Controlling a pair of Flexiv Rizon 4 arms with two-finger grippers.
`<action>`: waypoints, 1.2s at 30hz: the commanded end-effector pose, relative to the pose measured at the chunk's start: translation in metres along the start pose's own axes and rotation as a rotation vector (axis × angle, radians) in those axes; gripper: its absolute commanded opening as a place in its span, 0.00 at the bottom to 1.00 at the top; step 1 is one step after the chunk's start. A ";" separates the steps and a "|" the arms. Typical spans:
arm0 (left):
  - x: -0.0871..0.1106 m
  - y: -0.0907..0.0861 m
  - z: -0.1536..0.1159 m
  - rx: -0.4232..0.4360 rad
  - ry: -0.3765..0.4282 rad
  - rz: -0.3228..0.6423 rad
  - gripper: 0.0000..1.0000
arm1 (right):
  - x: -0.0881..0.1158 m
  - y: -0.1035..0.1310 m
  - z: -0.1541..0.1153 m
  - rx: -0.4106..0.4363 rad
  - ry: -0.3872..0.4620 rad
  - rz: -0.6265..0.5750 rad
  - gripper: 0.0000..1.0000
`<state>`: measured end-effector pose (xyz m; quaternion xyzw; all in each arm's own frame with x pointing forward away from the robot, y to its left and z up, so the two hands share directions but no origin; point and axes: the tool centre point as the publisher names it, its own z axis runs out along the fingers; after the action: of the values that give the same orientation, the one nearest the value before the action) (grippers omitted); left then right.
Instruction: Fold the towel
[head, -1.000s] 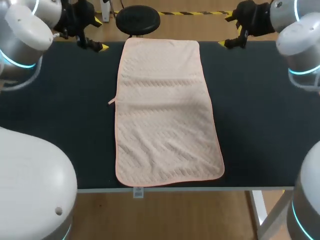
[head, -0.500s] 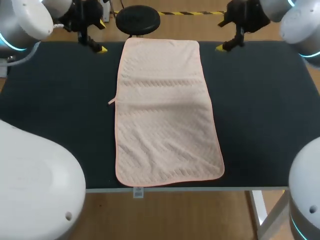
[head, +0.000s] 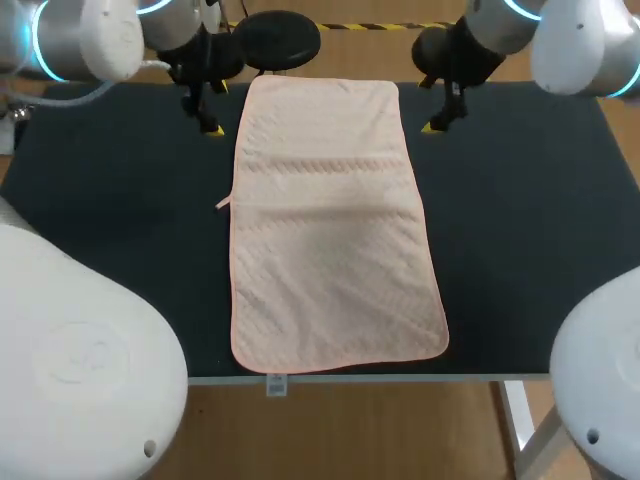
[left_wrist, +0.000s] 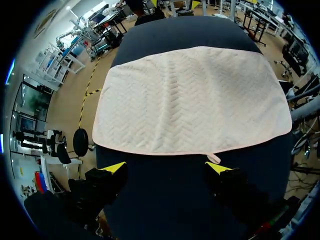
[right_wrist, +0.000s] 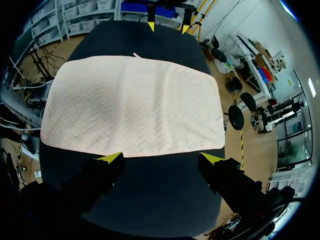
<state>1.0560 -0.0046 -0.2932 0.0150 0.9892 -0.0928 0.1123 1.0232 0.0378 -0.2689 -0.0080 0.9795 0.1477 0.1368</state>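
A pale pink towel (head: 330, 220) lies flat and unfolded lengthwise down the middle of the black table (head: 520, 220). A small tag (head: 223, 203) sticks out of its left long edge. My left gripper (head: 205, 112) hangs open just off the towel's far left corner, holding nothing. In the left wrist view the towel (left_wrist: 190, 100) lies ahead of the open left gripper (left_wrist: 167, 168), its long edge just beyond the fingertips. My right gripper (head: 438, 108) is open beside the far right corner. The right wrist view has the towel (right_wrist: 132, 102) ahead of the empty right gripper (right_wrist: 161, 159).
Bare black tabletop runs along both sides of the towel (head: 110, 220). The towel's near end reaches almost to the table's front edge (head: 400, 377). My arms' large white links fill the near corners of the head view.
Both arms have swung inward from the far table corners. Their grippers now sit closer to the towel's far corners, still open.
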 end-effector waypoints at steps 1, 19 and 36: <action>-0.005 -0.003 0.002 -0.185 0.017 -0.028 1.00 | -0.003 0.002 0.005 0.265 -0.004 0.023 1.00; 0.001 -0.006 0.004 -0.135 0.082 -0.054 1.00 | 0.001 -0.001 0.007 0.257 -0.018 0.066 1.00; 0.017 -0.024 0.035 -0.115 0.119 -0.022 1.00 | 0.017 0.005 0.067 0.269 0.095 0.029 1.00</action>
<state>1.0437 -0.0317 -0.3176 0.0062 0.9977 -0.0282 0.0618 1.0104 0.0534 -0.3180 0.0173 0.9944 0.0251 0.1007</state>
